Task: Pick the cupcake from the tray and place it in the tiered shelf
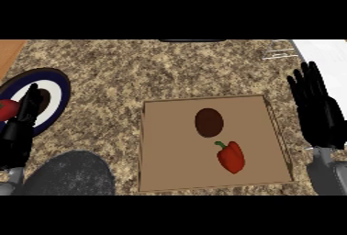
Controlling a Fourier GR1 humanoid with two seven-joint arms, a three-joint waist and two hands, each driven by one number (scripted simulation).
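Far left, cut by the edge: a small red round thing [6, 110], lying on or just beside a plate [59, 85] with a dark blue rim and a white ring; cannot tell which. Across the plate's near side, the left hand [16, 133], fingers straight and pointing far, holding nothing, at rest. Nearer and a little right, a grey speckled rounded shape [68, 174], too unclear to name.

Centre: a flat brown tray [169, 142] with a low lip, holding two things set apart. Toward its far side, the cupcake [209, 122] — seen from straight above as a dark brown oval, upright as far as can be told. Near and right of it, a red bell pepper [231, 157], green stalk turned toward the cupcake, not touching it.

Probably light and soft, this cupcake: crumbly on top, easily squashed or tipped. Best taken low round the sides, thumb against fingers, never pressed from above — and with care for the pepper close by.

Right of the tray, the right hand [317, 114], fingers straight and pointing far, empty, well apart from the cupcake. Far right corner: thin wire bars of what is probably the tiered shelf [278, 51], beside a white surface [325, 50], mostly out of view, contents not visible.
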